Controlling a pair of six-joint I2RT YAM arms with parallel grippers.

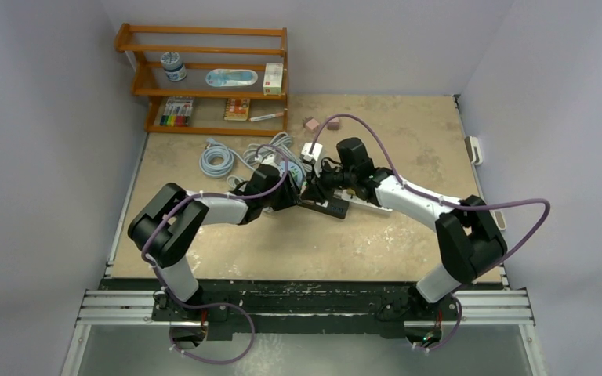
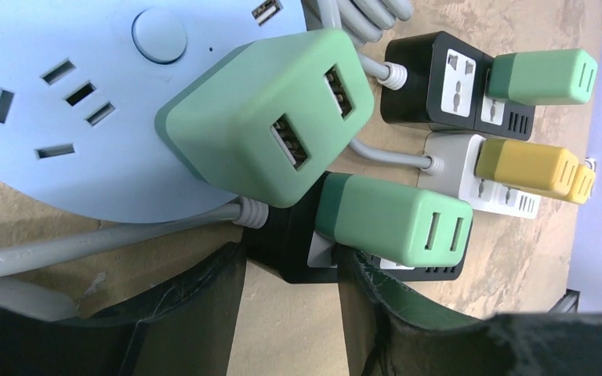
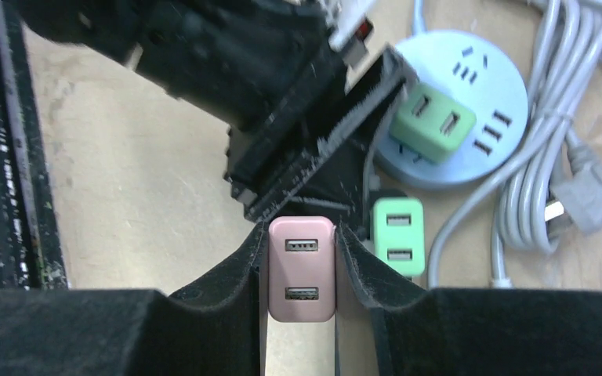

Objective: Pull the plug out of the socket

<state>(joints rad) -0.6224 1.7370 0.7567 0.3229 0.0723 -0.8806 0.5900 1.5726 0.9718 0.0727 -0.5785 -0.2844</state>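
While the right claw (image 3: 302, 235) is closed on it, the small pink rounded-block charger plug (image 3: 302, 270) sits squeezed between the two black padded fingers (image 3: 227, 282), its face turned to the wrist camera with two USB ports stacked one above the other. The plug's prongs are hidden beneath it, but it is lifted clear of any socket. It is held in the air above the middle of the beige tabletop (image 3: 141, 196), near a pale green two-port plug (image 3: 397, 235) and close to the round pale blue power strip (image 3: 470, 117). The left claw (image 2: 290, 262) has its fingers apart at the near corner of a black socket block (image 2: 278, 247) that carries a green plug (image 2: 392, 219). Whether they clamp the block cannot be told.
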